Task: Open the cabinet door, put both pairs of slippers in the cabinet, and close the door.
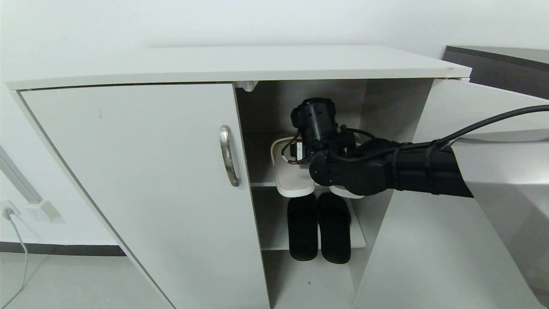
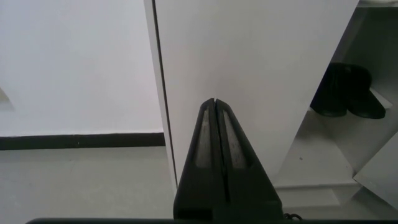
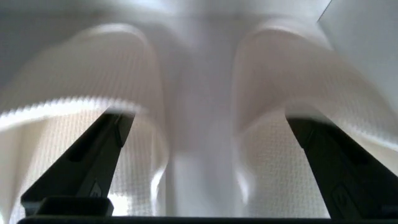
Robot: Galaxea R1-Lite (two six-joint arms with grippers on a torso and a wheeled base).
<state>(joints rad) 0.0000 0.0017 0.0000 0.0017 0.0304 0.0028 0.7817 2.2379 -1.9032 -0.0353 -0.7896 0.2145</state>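
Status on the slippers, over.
Left gripper shut, outside. Right gripper open at white slippers, upper shelf. Black slippers on shelf below. Right door open; right arm blocking it from closing.

White wall [image 1: 257, 21] across far side. Low on it, far left: wall socket [image 1: 7, 212] w/ plug in, pale cable [image 1: 22, 251] hanging down toward floor. Just right of socket, small white box [image 1: 42, 210]. White trunking strip [image 1: 15, 174] runs from it up & to the left. Black skirting board [image 1: 55, 249] along wall bottom, meeting light grey floor [image 1: 64, 283]. Far right: dark grey panel [image 1: 502, 68] w/ lighter top edge.
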